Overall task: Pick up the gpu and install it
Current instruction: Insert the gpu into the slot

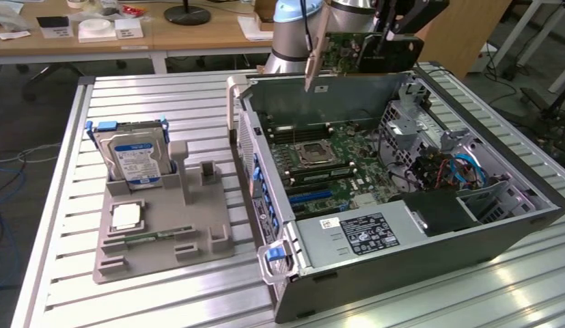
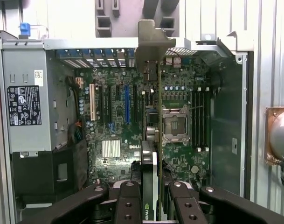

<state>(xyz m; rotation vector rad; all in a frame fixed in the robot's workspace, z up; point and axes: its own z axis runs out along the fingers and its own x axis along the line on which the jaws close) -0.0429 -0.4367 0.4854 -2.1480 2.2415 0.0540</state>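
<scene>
gpu [image 1: 360,55] held edge-down in hand [image 2: 153,198], hanging above open computer case [image 1: 446,253]

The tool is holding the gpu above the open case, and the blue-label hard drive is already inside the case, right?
Not quite. The tool does hold the gpu above the open case, but the hard drive is outside it: the exterior view shows it standing in the gray holder beside the case.
</scene>
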